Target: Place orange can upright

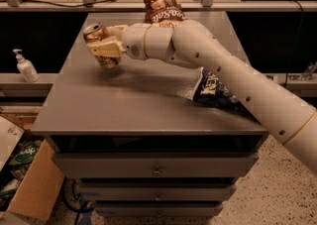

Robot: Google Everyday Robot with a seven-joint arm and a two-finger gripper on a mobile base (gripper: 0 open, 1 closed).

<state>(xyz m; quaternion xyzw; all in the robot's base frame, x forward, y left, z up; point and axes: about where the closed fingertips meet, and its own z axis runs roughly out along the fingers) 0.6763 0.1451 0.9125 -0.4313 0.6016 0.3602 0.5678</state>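
The orange can [100, 45] is an orange-brown drink can with a silver top and pull tab. It is held tilted, top toward the upper left, over the left part of the grey cabinet top [124, 100]. My gripper [102, 47] is shut on the can, one cream finger across its side. The can's bottom is close to the surface; contact cannot be told. The white arm reaches in from the right.
A brown chip bag [164, 9] stands at the back edge of the cabinet top. A dark blue chip bag [216, 90] lies on the right, partly under the arm. A soap dispenser [25, 67] stands on a ledge to the left. Cardboard boxes [25, 179] sit on the floor lower left.
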